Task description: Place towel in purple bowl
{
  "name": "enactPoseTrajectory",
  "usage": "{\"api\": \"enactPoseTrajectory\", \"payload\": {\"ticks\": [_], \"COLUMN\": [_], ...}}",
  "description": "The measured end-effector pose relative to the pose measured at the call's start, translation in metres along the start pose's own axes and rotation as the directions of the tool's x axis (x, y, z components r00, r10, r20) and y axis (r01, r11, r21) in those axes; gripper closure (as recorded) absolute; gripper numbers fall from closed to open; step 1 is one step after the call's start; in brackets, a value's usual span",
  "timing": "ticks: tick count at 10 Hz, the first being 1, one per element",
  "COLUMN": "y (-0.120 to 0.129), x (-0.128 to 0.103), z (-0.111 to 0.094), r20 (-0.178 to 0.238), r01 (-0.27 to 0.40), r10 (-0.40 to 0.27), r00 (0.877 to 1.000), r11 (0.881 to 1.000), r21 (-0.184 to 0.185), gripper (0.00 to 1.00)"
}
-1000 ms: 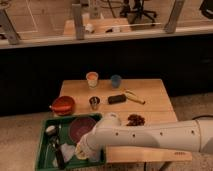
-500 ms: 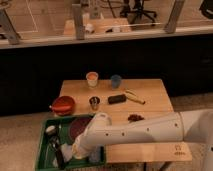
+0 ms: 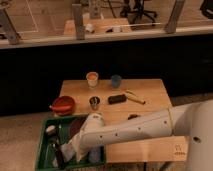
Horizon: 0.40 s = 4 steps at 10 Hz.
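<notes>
Your gripper (image 3: 61,151) sits low inside the green tray (image 3: 44,159), and other things you see lie beyond it. The red bowl (image 3: 63,105) is nearest, just past the tray's far edge. Farther off and to the gripper's right on the wooden table (image 3: 152,90) stand a metal cup (image 3: 94,103), a tan cup (image 3: 92,79) and a blue cup (image 3: 116,80). Well away from the gripper lie a black object (image 3: 117,99) and a banana (image 3: 134,96).

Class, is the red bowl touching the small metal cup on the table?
Apart. The camera view shows bare tabletop between the red bowl and the metal cup. The tool is down in the green bin.
</notes>
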Motion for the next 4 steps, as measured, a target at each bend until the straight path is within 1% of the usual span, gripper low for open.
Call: {"api": "enactPoseTrajectory", "payload": {"ticks": [1,3,4], "y": [-0.0029,-0.0045,-0.0051], "x": [0.0053,0.0116,0.0149], "z": [0.0026,0.0076,0.0094], "r20": [-0.003,0.0,-0.002], "r01": [-0.007,-0.027,-0.034], "r10": [0.007,0.027,0.034], "r00": [1.0,1.0,0.999], "r11": [1.0,1.0,0.999], "r21": [0.008,0.01,0.007], "gripper": [0.2,0.2,0.22]}}
